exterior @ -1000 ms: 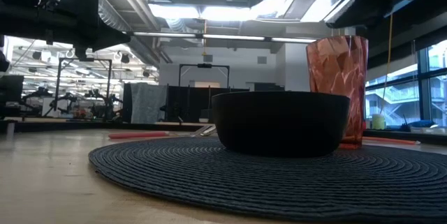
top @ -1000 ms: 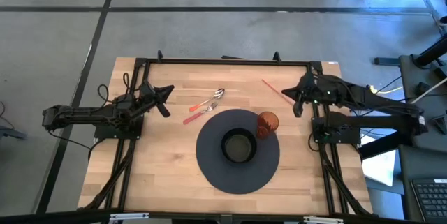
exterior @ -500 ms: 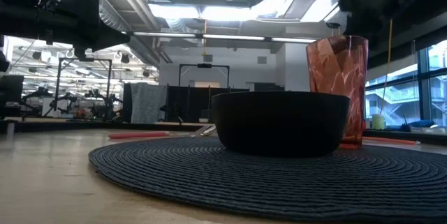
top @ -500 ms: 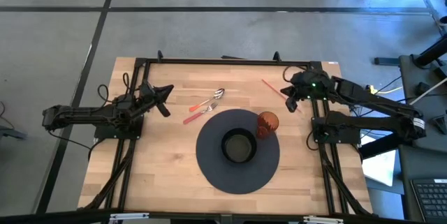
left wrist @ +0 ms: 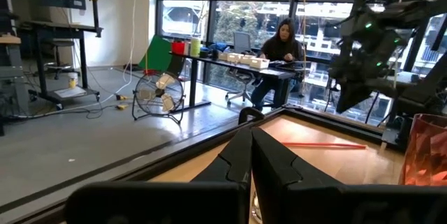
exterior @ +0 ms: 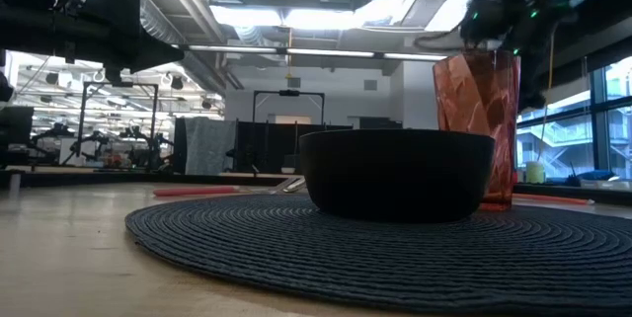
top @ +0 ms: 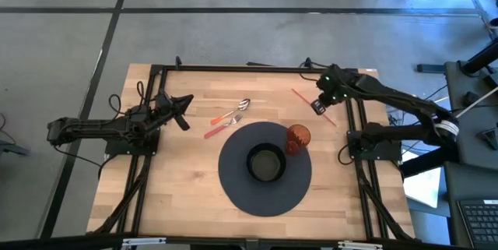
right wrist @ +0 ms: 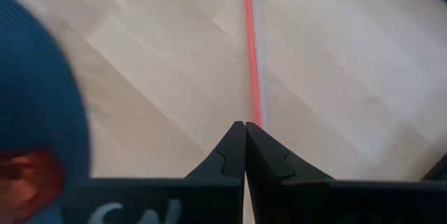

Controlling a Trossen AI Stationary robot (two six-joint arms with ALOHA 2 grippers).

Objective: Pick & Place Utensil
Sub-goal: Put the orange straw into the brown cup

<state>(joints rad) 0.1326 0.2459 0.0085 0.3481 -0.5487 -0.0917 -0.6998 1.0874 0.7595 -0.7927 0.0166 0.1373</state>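
At far left of the bench (top: 179,195), left arm is held raised across the frame rail; left gripper (top: 184,102) hangs by the bench's left edge, fingers pressed together, holding nothing. Idle.

Next over, near the back middle of the wood: spoon (top: 237,107) and fork (top: 224,121), both orange-handled, lying side by side at a slant, just beyond the mat's rim.

Centre: round dark woven mat (top: 264,195). Black bowl (top: 265,164) sits in its middle. Red faceted cup (top: 298,137) stands upright at the mat's right-hand rear edge, close beside the bowl.

Right of the cup: thin red stick (top: 305,98), flat on bare wood, running diagonally from back toward the bench's right rail. Well apart from mat and cup.

Right arm reaches in from the right side; right gripper (top: 320,106) hangs above the stick's midsection, pointed down. Wrist view shows fingers pressed together, tips in line with the stick (right wrist: 250,63), nothing pinched.

Left wrist view: a person seated at a desk (left wrist: 279,42) in the room beyond.
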